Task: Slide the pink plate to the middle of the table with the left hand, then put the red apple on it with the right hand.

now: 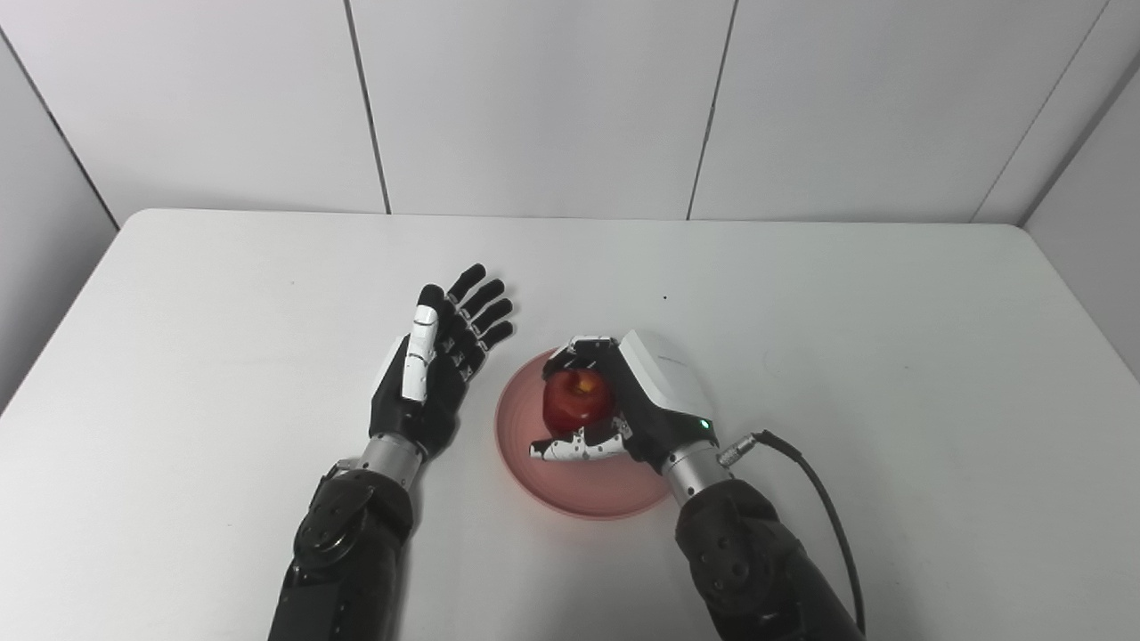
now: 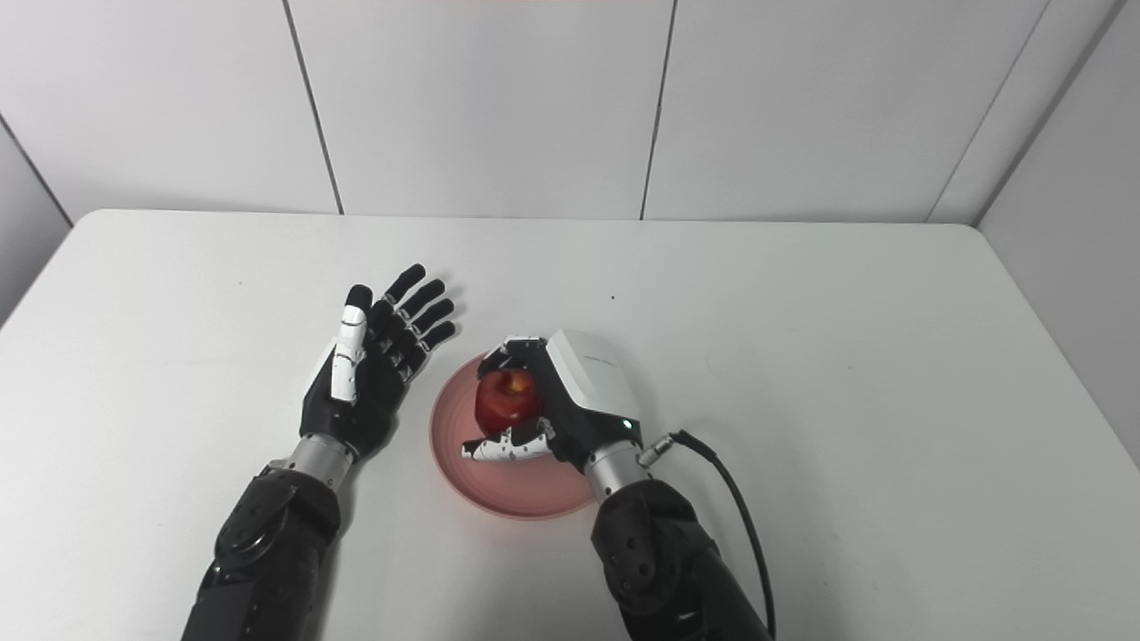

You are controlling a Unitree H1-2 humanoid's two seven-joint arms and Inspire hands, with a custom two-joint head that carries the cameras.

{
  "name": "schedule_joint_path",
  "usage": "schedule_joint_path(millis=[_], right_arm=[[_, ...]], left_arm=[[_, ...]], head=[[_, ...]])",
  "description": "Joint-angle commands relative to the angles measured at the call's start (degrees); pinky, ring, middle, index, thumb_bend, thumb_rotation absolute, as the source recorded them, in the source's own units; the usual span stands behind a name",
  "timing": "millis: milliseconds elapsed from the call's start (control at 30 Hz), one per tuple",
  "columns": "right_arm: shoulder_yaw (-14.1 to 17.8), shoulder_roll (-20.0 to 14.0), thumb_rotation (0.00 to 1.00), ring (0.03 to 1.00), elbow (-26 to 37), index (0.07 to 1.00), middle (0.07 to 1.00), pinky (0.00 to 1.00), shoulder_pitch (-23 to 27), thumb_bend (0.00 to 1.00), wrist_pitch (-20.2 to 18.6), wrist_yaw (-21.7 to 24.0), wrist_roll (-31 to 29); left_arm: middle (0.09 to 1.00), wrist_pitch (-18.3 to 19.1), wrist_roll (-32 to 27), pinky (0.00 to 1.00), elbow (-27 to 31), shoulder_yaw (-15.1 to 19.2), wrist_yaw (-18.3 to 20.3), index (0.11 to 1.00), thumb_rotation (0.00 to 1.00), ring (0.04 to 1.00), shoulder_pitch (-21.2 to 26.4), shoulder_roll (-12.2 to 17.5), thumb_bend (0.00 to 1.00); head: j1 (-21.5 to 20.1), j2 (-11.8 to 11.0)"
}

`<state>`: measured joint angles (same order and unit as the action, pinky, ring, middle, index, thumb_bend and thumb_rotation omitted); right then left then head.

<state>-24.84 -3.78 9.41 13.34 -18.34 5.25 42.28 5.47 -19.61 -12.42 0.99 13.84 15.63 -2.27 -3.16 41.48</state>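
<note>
The pink plate lies on the white table near its middle, toward the front. My right hand is shut on the red apple and holds it over the plate's middle; I cannot tell whether the apple touches the plate. My left hand is open and empty, fingers spread, just left of the plate and apart from it. The same scene shows in the right eye view, with the apple over the plate.
The white table meets a grey panelled wall at the back. A black cable runs from my right wrist toward the front edge. A small dark speck lies behind the plate.
</note>
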Motion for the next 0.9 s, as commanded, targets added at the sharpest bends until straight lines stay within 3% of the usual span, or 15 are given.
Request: schedule_joint_path(millis=[0, 33, 67, 200, 300, 633, 867], right_arm=[[0.44, 0.21, 0.01, 0.435, 1.25, 0.530, 0.462, 0.34, 0.34, 0.52, 2.82, -1.05, -0.32], [0.44, 0.18, 0.01, 0.439, 1.45, 0.529, 0.464, 0.34, 0.31, 0.53, 2.91, -1.07, -0.38], [0.41, 0.17, 0.09, 0.449, 1.72, 0.506, 0.507, 0.35, 0.27, 0.52, 2.86, -1.03, -0.26], [0.03, 0.03, 0.26, 0.516, 2.98, 0.616, 0.596, 0.41, 0.17, 0.90, 2.01, -0.27, 0.80], [0.04, 0.00, 0.32, 0.548, 3.57, 0.645, 0.627, 0.44, 0.17, 0.96, 1.43, 0.60, 1.31], [0.70, 0.01, 0.45, 0.682, 6.38, 0.728, 0.725, 0.62, -0.30, 1.00, 1.69, 2.66, 1.62], [1.31, -0.08, 0.52, 0.733, 7.99, 0.798, 0.777, 0.68, -0.39, 1.00, 1.41, 3.74, 1.88]], left_arm=[[0.883, 4.04, 1.15, 0.88, -1.55, -0.36, -1.63, 0.874, 0.89, 0.881, -2.20, -0.09, 0.76], [0.883, 4.07, 1.23, 0.88, -1.54, -0.42, -1.63, 0.874, 0.89, 0.882, -2.17, -0.05, 0.76], [0.884, 4.00, 1.28, 0.88, -1.60, -0.49, -1.50, 0.874, 0.90, 0.883, -2.15, 0.03, 0.76], [0.892, 4.07, 1.50, 0.89, -1.41, -0.62, -1.57, 0.882, 0.91, 0.888, -2.18, 0.12, 0.76], [0.888, 4.16, 1.68, 0.88, -1.10, -0.63, -1.87, 0.880, 0.91, 0.883, -2.28, 0.01, 0.76], [0.882, 3.37, 2.30, 0.87, -1.55, -0.53, -1.88, 0.873, 0.91, 0.877, -2.25, 0.00, 0.76], [0.879, 2.99, 2.47, 0.87, -1.85, -0.53, -1.60, 0.870, 0.92, 0.875, -2.20, 0.08, 0.76]], head=[[0.07, 0.06], [0.06, 0.02], [0.05, 0.01], [0.04, 0.03], [0.04, 0.03], [0.12, 0.04], [0.13, 0.04]])
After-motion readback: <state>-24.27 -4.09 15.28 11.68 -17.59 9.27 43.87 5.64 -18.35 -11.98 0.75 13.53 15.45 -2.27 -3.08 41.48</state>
